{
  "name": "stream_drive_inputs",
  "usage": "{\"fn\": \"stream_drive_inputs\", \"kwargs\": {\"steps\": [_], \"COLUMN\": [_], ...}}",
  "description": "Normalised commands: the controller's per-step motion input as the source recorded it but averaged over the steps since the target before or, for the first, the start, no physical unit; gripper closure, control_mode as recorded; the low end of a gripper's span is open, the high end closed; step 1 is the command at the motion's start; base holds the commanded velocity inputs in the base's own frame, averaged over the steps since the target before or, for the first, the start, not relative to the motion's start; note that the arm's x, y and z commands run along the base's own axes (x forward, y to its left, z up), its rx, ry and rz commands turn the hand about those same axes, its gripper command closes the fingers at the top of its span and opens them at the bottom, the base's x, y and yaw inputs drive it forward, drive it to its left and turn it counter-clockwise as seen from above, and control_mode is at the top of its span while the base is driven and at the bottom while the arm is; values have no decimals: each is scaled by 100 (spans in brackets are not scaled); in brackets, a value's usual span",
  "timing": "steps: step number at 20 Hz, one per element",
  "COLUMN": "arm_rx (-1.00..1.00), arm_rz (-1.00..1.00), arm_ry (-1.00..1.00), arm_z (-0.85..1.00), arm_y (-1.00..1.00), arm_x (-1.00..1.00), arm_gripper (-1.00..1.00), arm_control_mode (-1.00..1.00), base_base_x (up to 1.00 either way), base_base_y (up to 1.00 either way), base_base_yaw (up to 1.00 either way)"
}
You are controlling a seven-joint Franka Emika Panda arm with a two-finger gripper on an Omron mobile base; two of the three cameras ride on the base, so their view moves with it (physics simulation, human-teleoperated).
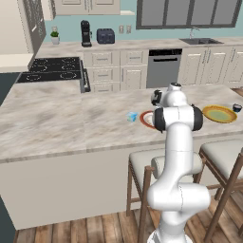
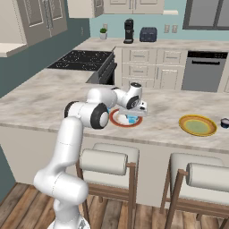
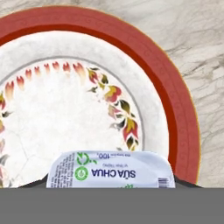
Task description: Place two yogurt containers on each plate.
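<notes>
We see a pale blue yogurt container (image 3: 110, 169) held low over the red-rimmed white plate (image 3: 175, 100), its printed lid close under the hand camera, and the gripper (image 2: 133, 117) hangs over that plate with the cup between its fingers. A second pale blue cup (image 1: 132, 116) stands on the worktop just beside the plate, on the side toward the stove. Nearer the worktop's far end sits the yellow plate (image 2: 197, 125), with a dark cup (image 2: 225, 122) just past it
</notes>
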Motion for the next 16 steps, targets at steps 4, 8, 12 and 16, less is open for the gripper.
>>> {"fn": "stream_drive_inputs", "kwargs": {"steps": [4, 8, 12, 16], "arm_rx": [0, 0, 0, 0], "arm_rz": [0, 0, 0, -4], "arm_ry": [0, 0, 0, 0], "arm_z": [0, 1, 6, 23], "arm_y": [0, 0, 0, 0], "arm_x": [0, 0, 0, 0], "arm_gripper": [-100, -100, -100, -100], "arm_control_mode": [-100, -100, -100, -100], "base_base_x": [0, 0, 0, 0], "base_base_y": [0, 0, 0, 0], "base_base_yaw": [0, 0, 0, 0]}}
